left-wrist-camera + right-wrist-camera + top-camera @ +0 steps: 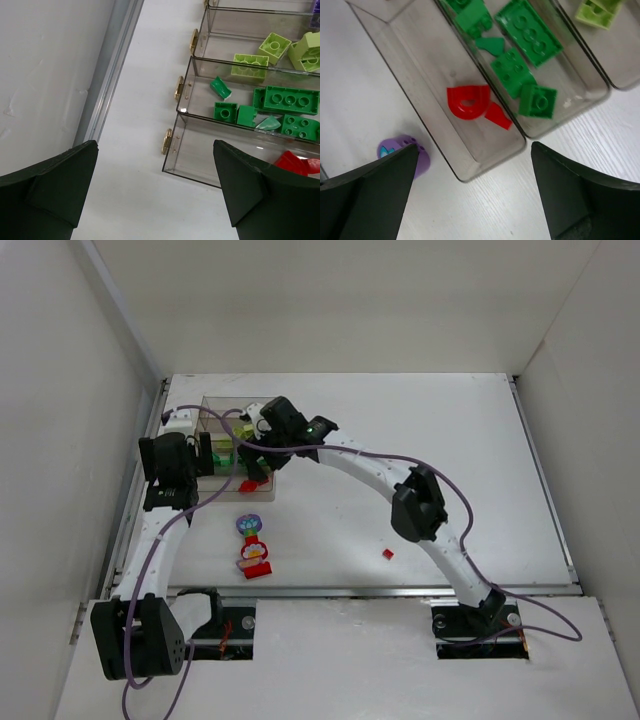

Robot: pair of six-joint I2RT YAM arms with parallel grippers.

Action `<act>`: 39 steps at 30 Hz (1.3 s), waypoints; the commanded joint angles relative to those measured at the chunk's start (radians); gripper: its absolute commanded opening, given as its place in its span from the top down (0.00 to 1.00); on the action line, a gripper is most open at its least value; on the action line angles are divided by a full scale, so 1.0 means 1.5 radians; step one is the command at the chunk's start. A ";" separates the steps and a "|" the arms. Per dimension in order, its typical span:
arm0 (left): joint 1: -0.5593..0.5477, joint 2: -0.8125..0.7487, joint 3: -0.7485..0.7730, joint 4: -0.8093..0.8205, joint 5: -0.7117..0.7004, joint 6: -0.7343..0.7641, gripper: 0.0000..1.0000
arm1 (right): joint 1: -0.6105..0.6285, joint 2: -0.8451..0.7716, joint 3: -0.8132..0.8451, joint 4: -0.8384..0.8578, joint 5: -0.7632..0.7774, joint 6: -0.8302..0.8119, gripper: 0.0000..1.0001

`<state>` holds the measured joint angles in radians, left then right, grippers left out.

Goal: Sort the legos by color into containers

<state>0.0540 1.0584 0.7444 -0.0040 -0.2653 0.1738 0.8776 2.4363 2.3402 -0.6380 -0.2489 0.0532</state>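
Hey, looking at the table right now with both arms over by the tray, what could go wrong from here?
The left tool and right tool both hang open close to the tray; a careless move may knock them together or shove the tray. The flower-topped piece mixes several colors, so it may suit no single compartment. The small red brick lies alone on the table and looks tiny, so a pinch might miss it.
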 commanded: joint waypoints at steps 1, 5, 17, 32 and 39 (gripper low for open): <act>0.001 -0.009 0.000 0.021 0.009 -0.014 0.00 | 0.003 -0.104 0.019 -0.047 0.095 -0.019 0.00; 0.001 -0.015 -0.019 0.027 0.009 -0.014 0.00 | 0.003 -0.264 -0.182 -0.112 0.241 -0.040 0.00; 0.001 -0.015 -0.026 0.046 0.028 -0.020 0.00 | -0.059 -0.442 -0.671 -0.287 0.190 0.119 0.00; 0.001 -0.015 -0.026 0.046 0.028 -0.014 0.00 | -0.059 -0.375 -0.758 -0.268 0.155 0.158 0.40; 0.001 -0.015 -0.026 0.046 0.028 -0.007 0.00 | -0.059 -0.348 -0.757 -0.242 0.169 0.152 0.44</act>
<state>0.0540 1.0573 0.7071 0.0193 -0.2279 0.1635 0.7807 1.8980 1.1980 -1.0485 -0.0193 0.2737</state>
